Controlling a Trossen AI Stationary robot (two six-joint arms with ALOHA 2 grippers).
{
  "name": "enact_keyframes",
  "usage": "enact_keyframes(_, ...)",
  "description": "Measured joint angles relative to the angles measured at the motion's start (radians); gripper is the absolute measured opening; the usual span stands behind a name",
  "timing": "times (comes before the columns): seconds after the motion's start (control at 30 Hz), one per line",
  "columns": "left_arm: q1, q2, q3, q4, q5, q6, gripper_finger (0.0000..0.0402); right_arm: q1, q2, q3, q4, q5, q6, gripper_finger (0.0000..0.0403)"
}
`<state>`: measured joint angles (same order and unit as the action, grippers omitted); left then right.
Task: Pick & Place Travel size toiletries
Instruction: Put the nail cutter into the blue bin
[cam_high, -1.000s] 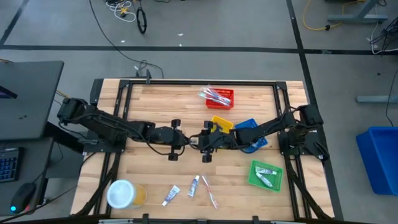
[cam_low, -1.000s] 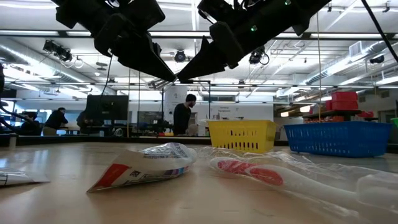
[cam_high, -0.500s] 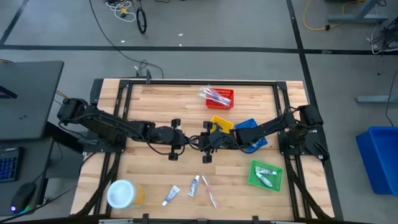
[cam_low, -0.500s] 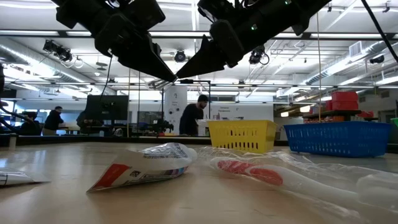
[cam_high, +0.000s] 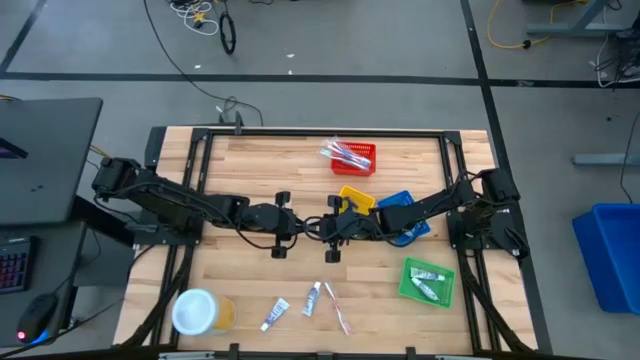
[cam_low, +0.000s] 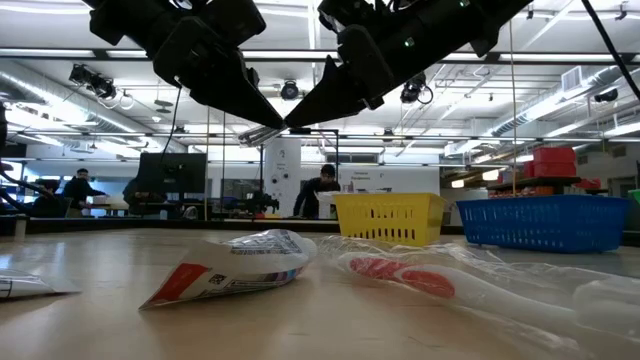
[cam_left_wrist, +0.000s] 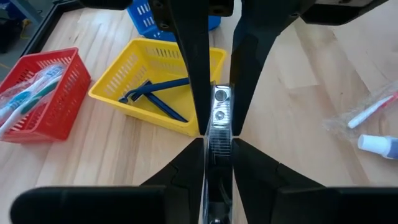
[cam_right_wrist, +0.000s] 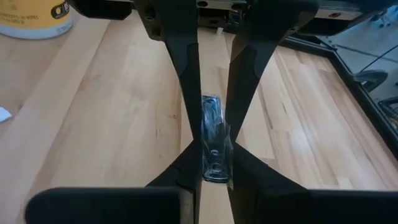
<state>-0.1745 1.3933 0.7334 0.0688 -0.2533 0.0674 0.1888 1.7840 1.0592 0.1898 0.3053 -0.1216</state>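
Both grippers pinch one silvery packet (cam_left_wrist: 219, 124) mid-bench: left gripper (cam_high: 300, 226), right gripper (cam_high: 322, 227), fingers clamped, its ends hidden between them.

Both arms are matte black, built of slim tubular links joined by bulkier rounded joints, with thin black cables looping along them. The left gripper (cam_high: 308, 226) and right gripper (cam_high: 318, 227) each end in two long, flat, tapering black fingers (cam_left_wrist: 189, 74) with smooth faces and angled edges. In the low view a small green light glows on one arm's housing. Each arm rises from a black base block mounted on the black frame (cam_high: 300, 132) edging the table.
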Motion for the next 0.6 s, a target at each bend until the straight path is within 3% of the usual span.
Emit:
enact_keyframes(0.37,0.000,0.000,0.000,0.000,0.021,-0.005,0.0094,0.008,0.000,0.000,-0.008,0.013,0.036,0.0052)
enact_keyframes(0.6,0.000,0.000,0.000,-0.009,-0.019,-0.030,0.0133,0.004,0.000,0.000,-0.033,0.033,0.137,0.0053)
